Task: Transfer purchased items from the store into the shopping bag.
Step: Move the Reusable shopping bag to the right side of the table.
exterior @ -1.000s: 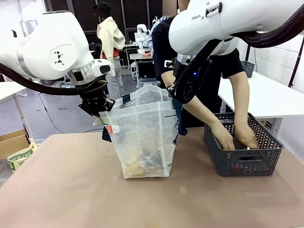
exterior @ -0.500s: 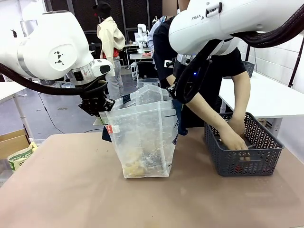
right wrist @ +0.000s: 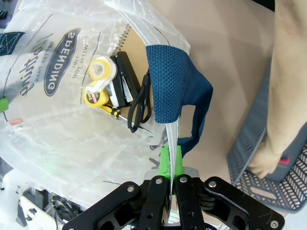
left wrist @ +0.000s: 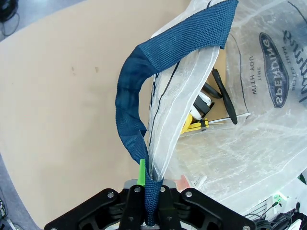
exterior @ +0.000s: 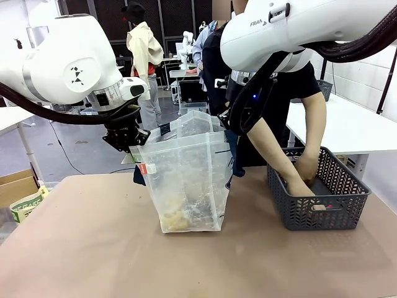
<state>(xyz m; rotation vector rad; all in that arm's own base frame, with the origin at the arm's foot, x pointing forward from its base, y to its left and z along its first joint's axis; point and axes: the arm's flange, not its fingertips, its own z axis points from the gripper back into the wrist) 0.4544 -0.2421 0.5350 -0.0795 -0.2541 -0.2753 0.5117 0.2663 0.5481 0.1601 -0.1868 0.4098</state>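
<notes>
While both arms hold it open, bag: clear plastic tote [exterior: 186,180], navy straps [left wrist: 129,96], mid-table.
Left gripper [left wrist: 147,184]: clamped on strap, 9 o'clock.
Right gripper [right wrist: 171,163]: clamped on rim, 3 o'clock.
Inside: yellow tape rolls [right wrist: 98,69].

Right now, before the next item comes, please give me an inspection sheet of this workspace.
Surface: brown table, bare near the camera.
Job's things: shopping bag upright, mouth open; scissors and yellow tape roll inside; person's hand in the grey basket.
Clutter: printed packet beside the table's left edge.
Pincers: left pincer shut on the bag's navy strap and rim; right pincer shut on the opposite rim.
Cables: black hose along each arm, off the table.
Surroundings: white table at far right; cardboard box at far left.
</notes>
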